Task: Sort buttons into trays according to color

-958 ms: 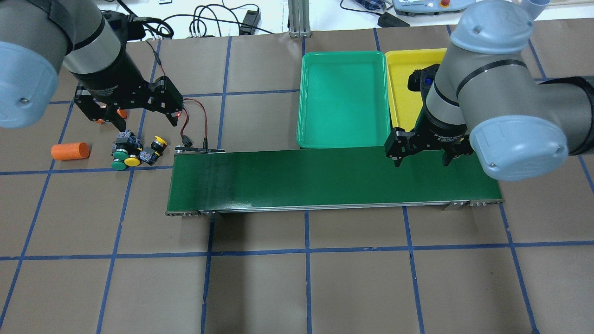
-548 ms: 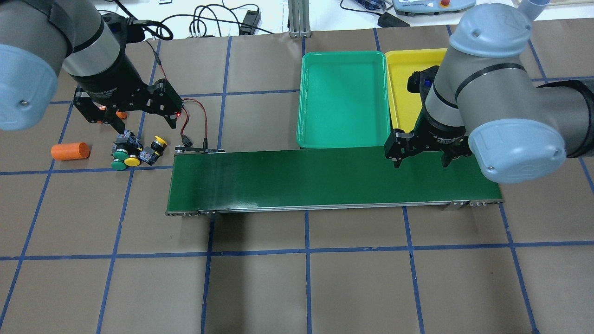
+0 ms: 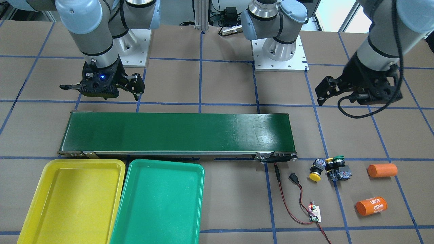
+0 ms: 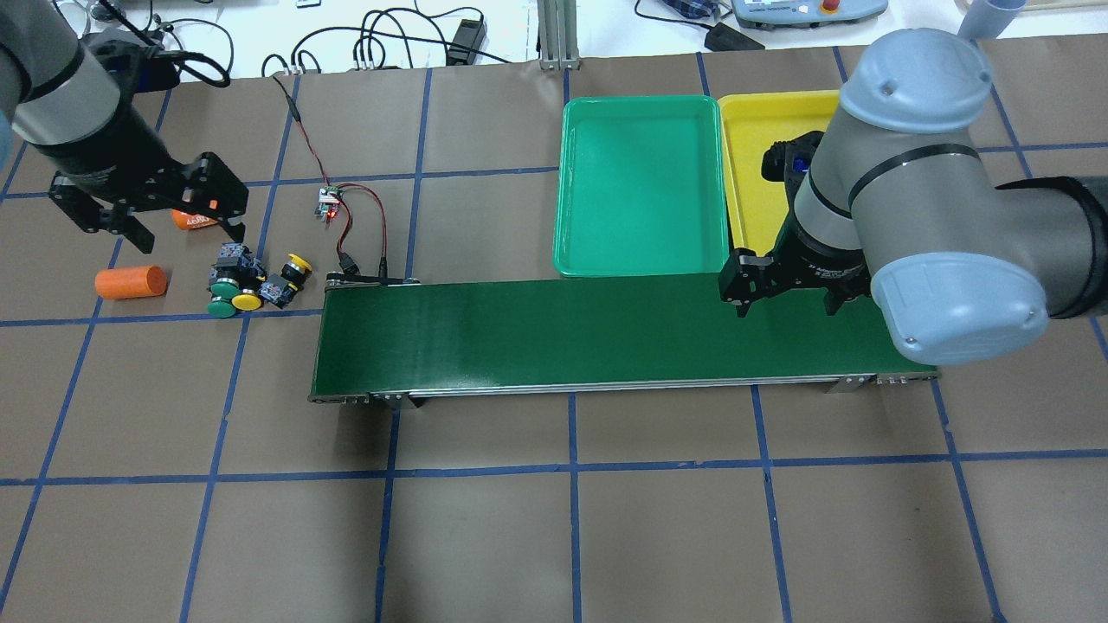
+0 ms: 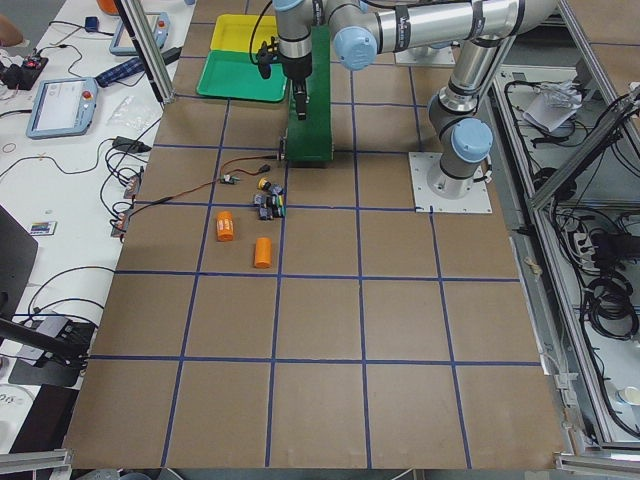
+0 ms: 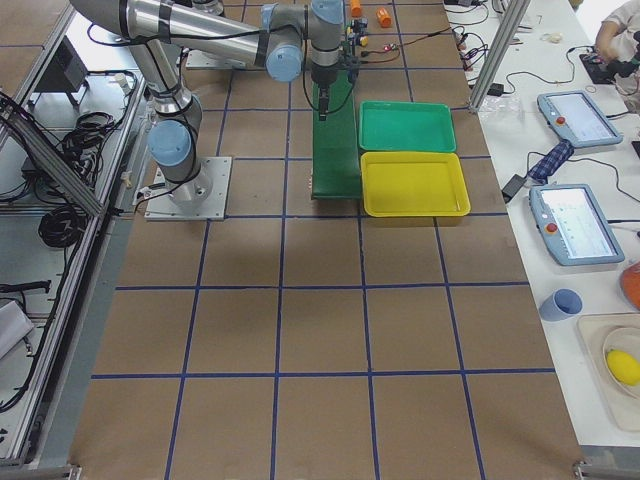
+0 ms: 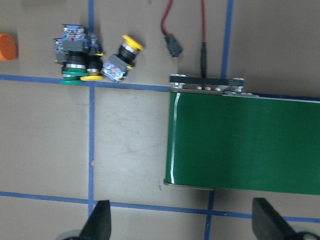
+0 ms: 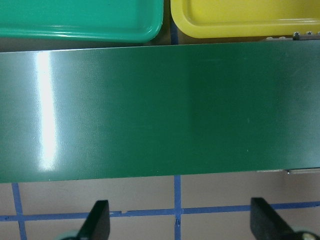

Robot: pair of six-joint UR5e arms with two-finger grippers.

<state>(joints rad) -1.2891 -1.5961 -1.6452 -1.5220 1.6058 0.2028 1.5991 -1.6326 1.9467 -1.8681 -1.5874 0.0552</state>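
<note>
A robotics lab: two arms (image 3: 271, 17) bolted through white base plates (image 3: 301, 66) to a surface (image 4: 675, 536) papered brown and gridded with blue tape (image 4: 571, 468), teach pendants (image 6: 572, 222) on a white side bench (image 6: 600, 330), loose cables (image 5: 608, 295) trailing beside aluminium frame posts (image 6: 493, 55).

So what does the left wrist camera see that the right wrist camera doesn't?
Only the left wrist view shows the buttons, an orange cylinder's edge, red wires and the conveyor belt's end. Only the right wrist view shows the green tray and yellow tray rims. Shared: the conveyor belt, the table, and an open left gripper or right gripper.
</note>
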